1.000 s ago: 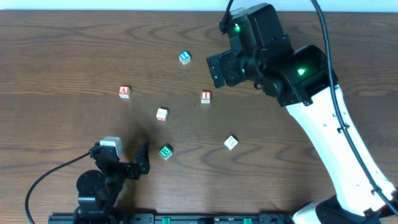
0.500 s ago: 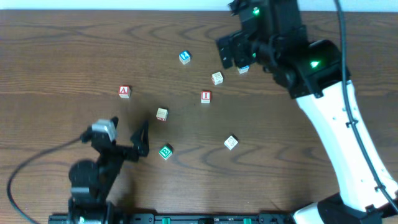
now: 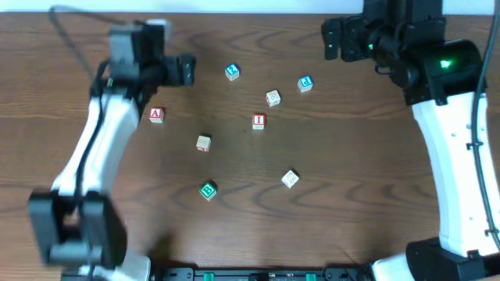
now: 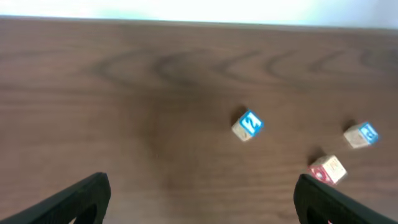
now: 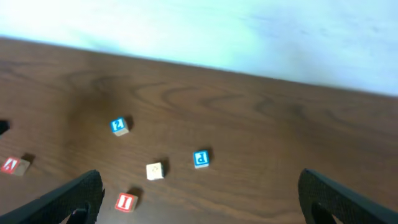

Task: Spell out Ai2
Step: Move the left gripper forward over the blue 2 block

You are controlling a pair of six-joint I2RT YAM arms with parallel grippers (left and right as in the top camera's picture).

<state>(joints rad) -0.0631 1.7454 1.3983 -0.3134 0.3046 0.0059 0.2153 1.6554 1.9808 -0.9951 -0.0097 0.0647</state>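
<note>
Brown wood-grain counter [image 3: 367, 211] fills the overhead view.

The right arm [image 3: 449, 164] (white shell, black head w/ green lights) runs up the right side from the near edge to the far right corner. The left arm [image 3: 98, 152] runs up the left side, its head at the far left.

At the right pincer [image 5: 199, 186], the wrist view shows both fingers wide apart at the bottom corners, nothing btwn them, held above the counter. At the left pincer [image 4: 202, 186] it's the same: fingers spread wide, empty, off the wood.

Cubes are all loose on the counter, none touching another.
- The A cube [image 3: 156, 115], red frame, sits on the left, just near of the left arm's head.
- The I cube [image 3: 258, 121], red frame, sits about centre, well right of the A cube and roughly level w/ it.
- The 2 cube [image 3: 232, 72], blue frame, sits farther back than both and btwn them left-to-right. In the left wrist view it lies ahead of the fingers, a bit right of centre.
- A second blue cube [image 3: 305, 83] lies right of the 2 cube (its character isn't clear from overhead).
- A pale cube [image 3: 273, 97] lies btwn that one and the I cube.
- Another pale cube [image 3: 203, 143] lies near-left of the I cube.
- The green cube [image 3: 208, 190] lies nearer the front, left of centre.
- The last pale cube [image 3: 290, 179] lies to its right, turned at an angle.
</note>
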